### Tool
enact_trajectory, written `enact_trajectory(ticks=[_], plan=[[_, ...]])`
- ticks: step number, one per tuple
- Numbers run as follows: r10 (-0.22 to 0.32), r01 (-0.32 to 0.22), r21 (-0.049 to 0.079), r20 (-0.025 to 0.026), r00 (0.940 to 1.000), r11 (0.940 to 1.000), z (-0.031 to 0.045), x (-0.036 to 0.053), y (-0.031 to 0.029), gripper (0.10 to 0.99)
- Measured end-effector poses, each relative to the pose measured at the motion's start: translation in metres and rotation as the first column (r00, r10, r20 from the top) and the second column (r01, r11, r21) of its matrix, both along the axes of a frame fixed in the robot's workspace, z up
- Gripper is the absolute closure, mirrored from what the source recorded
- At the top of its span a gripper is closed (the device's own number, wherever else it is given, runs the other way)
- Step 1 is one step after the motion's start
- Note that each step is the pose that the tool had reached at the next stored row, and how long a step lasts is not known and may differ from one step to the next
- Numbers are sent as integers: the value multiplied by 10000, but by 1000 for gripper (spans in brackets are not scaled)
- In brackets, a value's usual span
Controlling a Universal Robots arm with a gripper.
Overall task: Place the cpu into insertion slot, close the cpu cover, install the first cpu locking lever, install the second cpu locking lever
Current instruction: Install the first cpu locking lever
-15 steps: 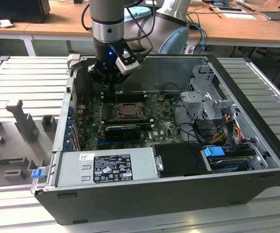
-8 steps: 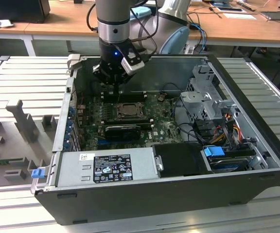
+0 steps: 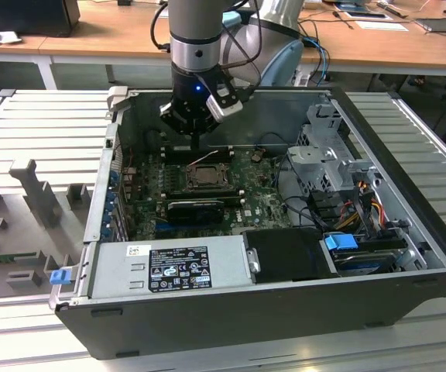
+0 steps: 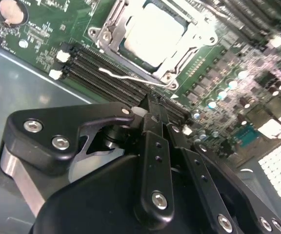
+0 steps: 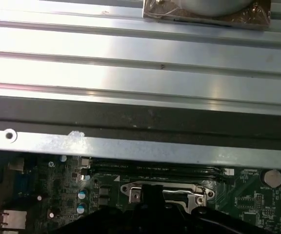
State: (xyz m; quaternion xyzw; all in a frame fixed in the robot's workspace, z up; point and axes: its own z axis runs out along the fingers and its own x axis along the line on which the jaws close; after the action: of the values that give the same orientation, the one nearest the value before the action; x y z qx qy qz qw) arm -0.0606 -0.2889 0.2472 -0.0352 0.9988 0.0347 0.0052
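The cpu (image 4: 152, 31) lies flat in the insertion slot (image 3: 205, 177) on the green board, its pale metal top showing. The cpu cover (image 4: 180, 54) is down over it as a silver frame, and its edge is also seen in the first wrist view (image 5: 179, 187). A thin wire locking lever (image 4: 130, 76) runs along the socket side nearest the gripper, its hooked end by the cover's corner. My gripper (image 3: 197, 147) hangs just behind the socket, fingers shut and empty, tips (image 4: 150, 105) over the memory slots close to that lever.
Long black memory slots (image 4: 106, 68) lie between gripper and socket. A black card (image 3: 196, 208) sits in front of the socket. The case holds a power supply (image 3: 169, 267), a drive cage (image 3: 324, 155) and cables (image 3: 347, 209). The case wall (image 5: 130, 146) stands close behind.
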Motion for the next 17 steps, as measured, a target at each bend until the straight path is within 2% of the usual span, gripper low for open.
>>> enact_trajectory(ticks=[4, 12, 17], plan=[[-29, 29, 0, -3, 10000, 10000, -47, 15, -1, 980], [-26, 26, 0, -3, 10000, 10000, -87, 24, -1, 980], [-26, 26, 3, -4, 10000, 10000, -169, 178, 4, 980]])
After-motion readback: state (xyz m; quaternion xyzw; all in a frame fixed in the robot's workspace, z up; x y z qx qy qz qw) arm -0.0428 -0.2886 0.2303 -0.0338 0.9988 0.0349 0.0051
